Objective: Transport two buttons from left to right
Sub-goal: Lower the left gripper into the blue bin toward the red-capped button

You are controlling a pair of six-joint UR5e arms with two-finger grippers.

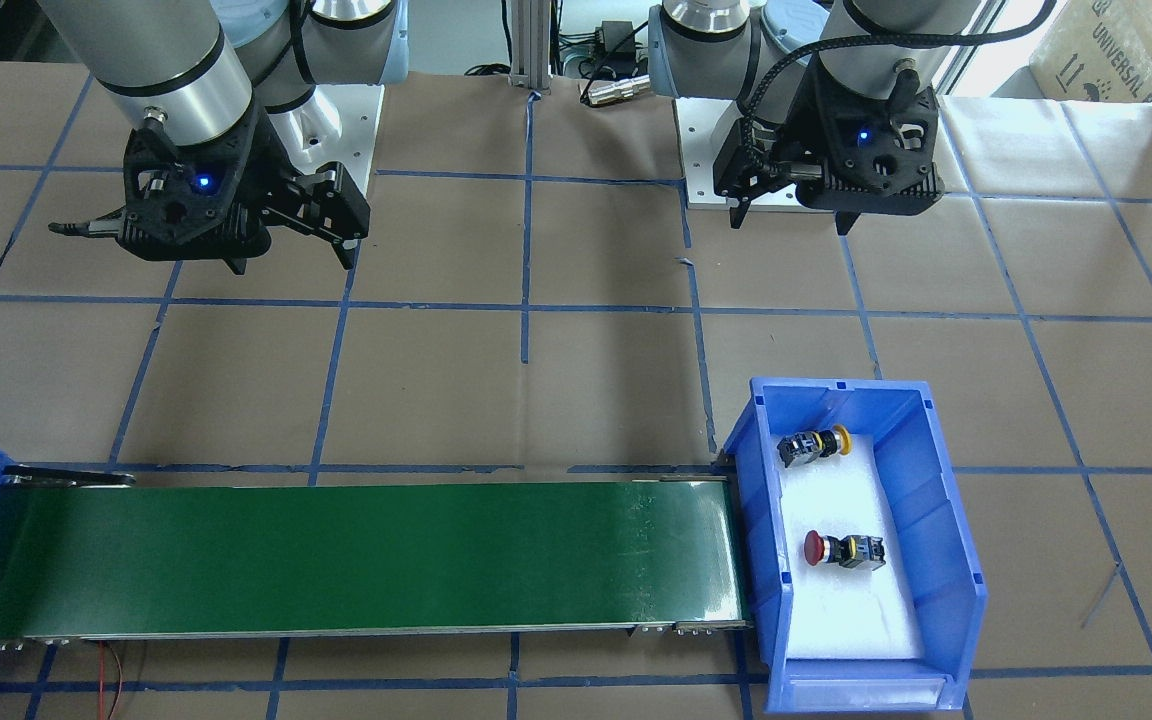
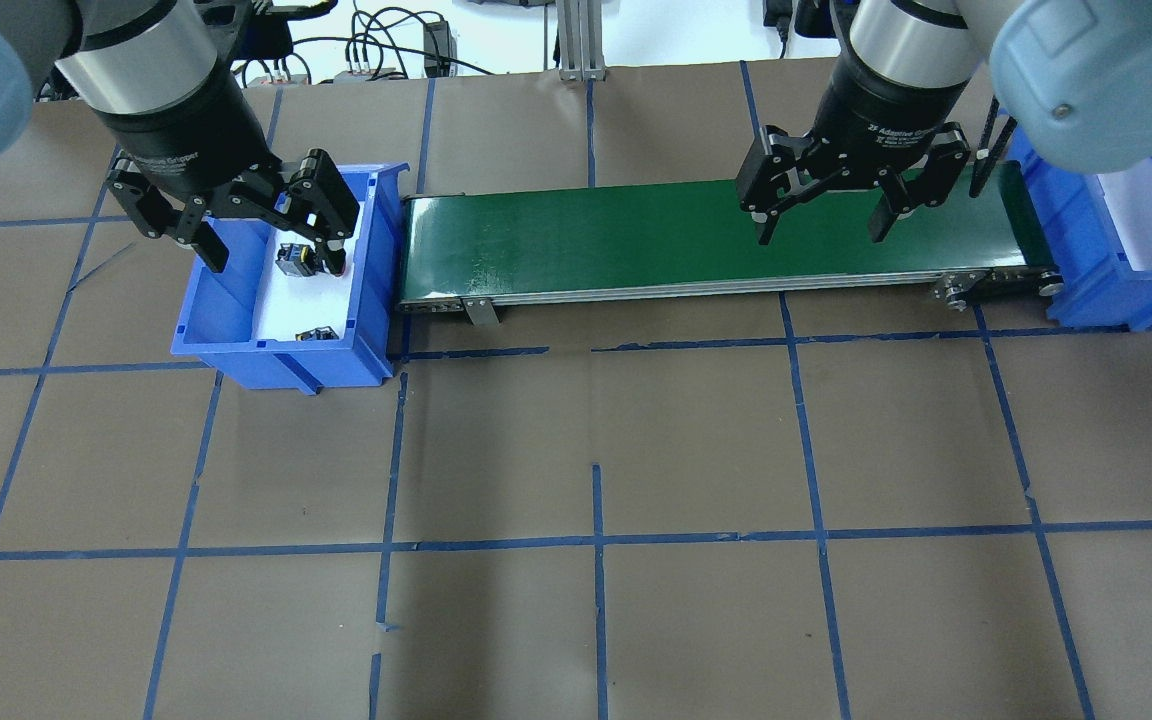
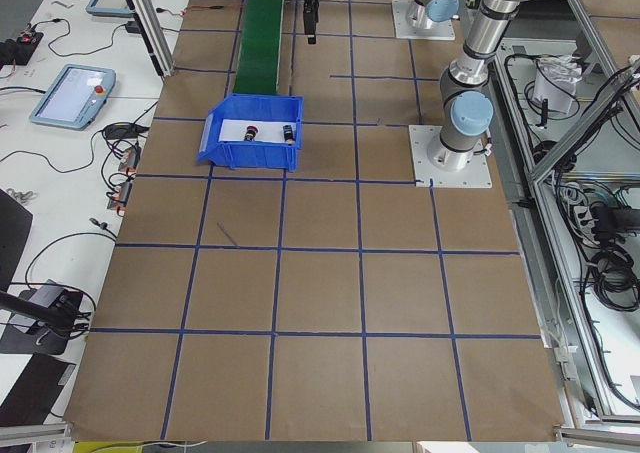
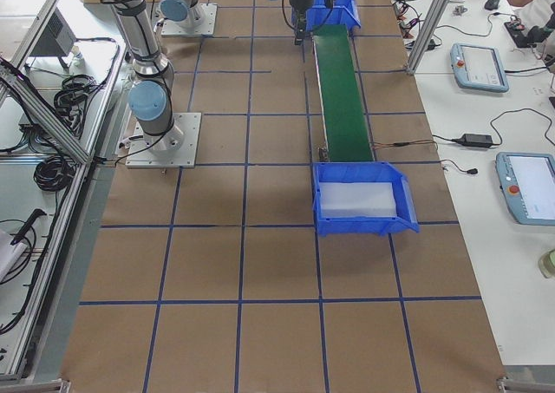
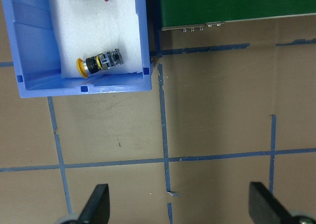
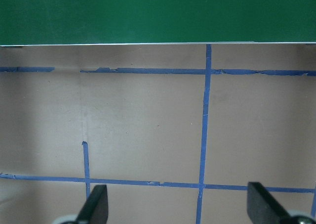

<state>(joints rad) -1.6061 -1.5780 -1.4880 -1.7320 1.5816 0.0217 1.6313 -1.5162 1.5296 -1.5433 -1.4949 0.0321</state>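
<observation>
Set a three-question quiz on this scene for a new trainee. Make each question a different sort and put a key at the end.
1. True or false: the red button and the yellow button both lie in the left bin.
2. Multiple choice: the left gripper is A) shut on a button, B) open and empty, C) resting inside a bin.
3. Fill in the blank: the right bin holds ____ buttons.

Key: 1 true; 2 B; 3 no.
</observation>
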